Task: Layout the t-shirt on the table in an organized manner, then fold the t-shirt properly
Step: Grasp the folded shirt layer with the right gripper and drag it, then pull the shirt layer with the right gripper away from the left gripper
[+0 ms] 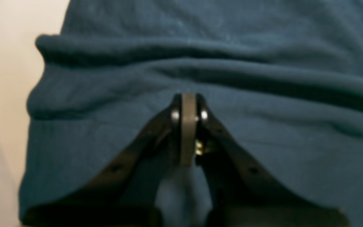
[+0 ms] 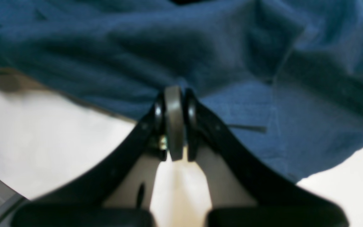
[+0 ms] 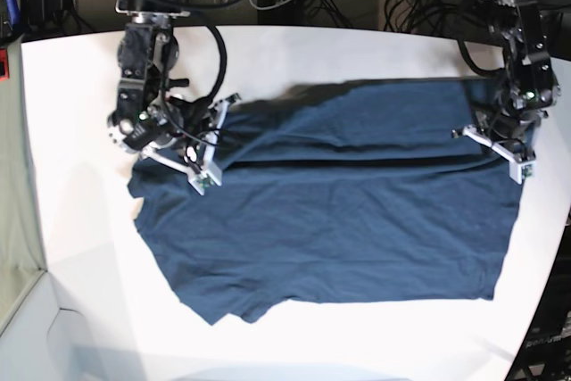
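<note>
Closest to the base camera, the bare front of the large, smooth, matte white table [image 3: 107, 327] runs across the frame. On it lies the plain dark navy-blue short-sleeved cloth t-shirt [image 3: 339, 229], spread fairly flat over the middle and right of the tabletop, its soft knit rumpled into long low ridges and its near edge uneven. At the left of the view, the right gripper [image 3: 207, 160] (black jaws drawn together) is pressed into the shirt's upper-left part; its wrist camera shows the jaws meeting at the fabric's edge, apparently pinching it. At the far right, the left gripper [image 3: 500, 144], likewise closed, hovers above the shirt's upper-right part, with cloth bunched in rolls beyond its tips. Only the right gripper seems to be handling the shirt; the left waits empty above it.
</note>
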